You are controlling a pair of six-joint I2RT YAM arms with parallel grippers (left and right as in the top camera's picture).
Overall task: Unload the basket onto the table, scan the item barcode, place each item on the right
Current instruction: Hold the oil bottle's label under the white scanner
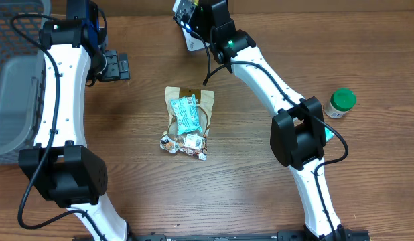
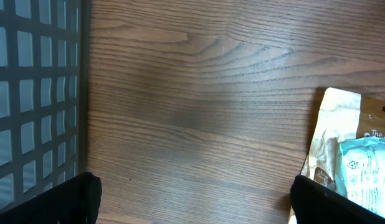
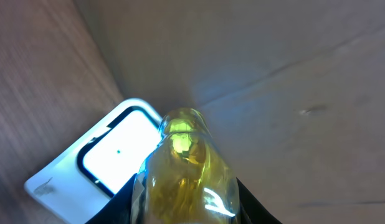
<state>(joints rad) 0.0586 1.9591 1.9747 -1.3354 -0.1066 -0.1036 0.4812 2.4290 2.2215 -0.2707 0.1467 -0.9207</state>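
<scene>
The item, a clear yellowish bottle (image 3: 183, 168), is pinched between the right fingers (image 3: 247, 213) and held up at the far edge of the desk (image 1: 247, 187), its rounded end just beside the lit window of the white scanner (image 3: 111, 155). Pickup and carry look done, and presenting the bottle to the reader seems to be the step in hand. No label or barcode shows on the bottle, so I cannot tell whether the code faces the window or whether a read has registered; turning the bottle may yet be needed. The left fingers (image 2: 61, 199) are spread wide and empty, high over bare wood between the grey basket (image 1: 19, 80) and the pile of snack packets (image 1: 187, 120) at the middle of the desk. A green-lidded jar (image 1: 339, 104) stands apart on the right.
</scene>
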